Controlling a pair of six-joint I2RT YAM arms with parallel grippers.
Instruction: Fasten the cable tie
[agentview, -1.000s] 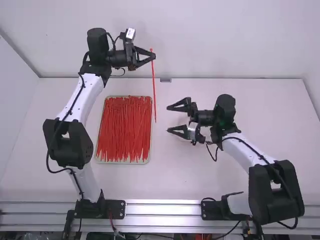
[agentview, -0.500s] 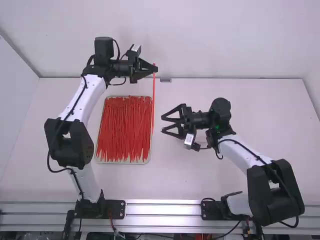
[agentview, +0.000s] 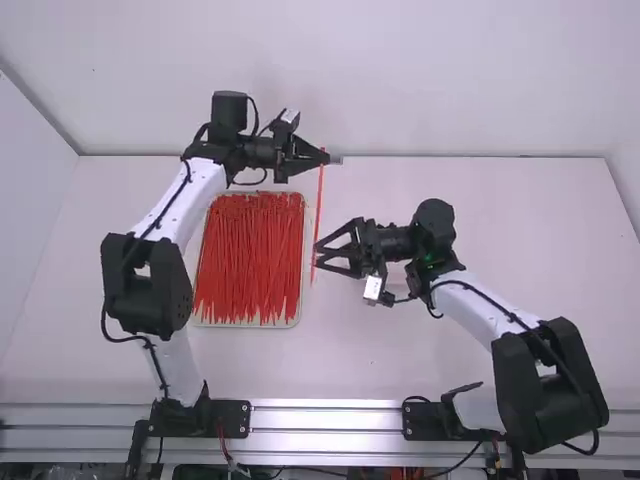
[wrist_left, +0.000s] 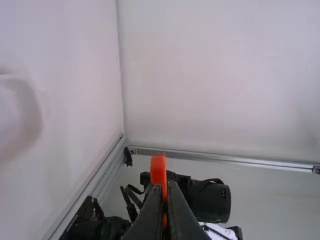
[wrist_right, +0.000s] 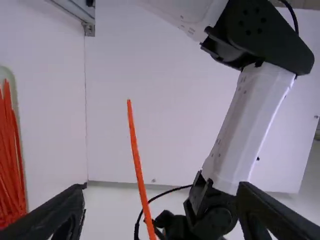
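My left gripper (agentview: 322, 157) is shut on the head end of one red cable tie (agentview: 317, 215), raised above the table's back. The tie hangs down from it, its tail reaching between the fingers of my right gripper (agentview: 322, 262). The right gripper is open, its jaws spread wide on either side of the tail, near the tray's right edge. In the right wrist view the tie (wrist_right: 137, 170) rises as a thin red strip between the spread fingers, with the left arm behind it. In the left wrist view the tie's end (wrist_left: 158, 172) sticks out from the shut fingers.
A tray (agentview: 208, 322) holding a great many loose red cable ties (agentview: 250, 255) lies on the white table left of the middle. The right half of the table is bare. A wall runs along the back edge.
The left gripper has carried the tie to the right and lower. The right gripper has moved left toward the tray, so the tie's tail now hangs between its open fingers.
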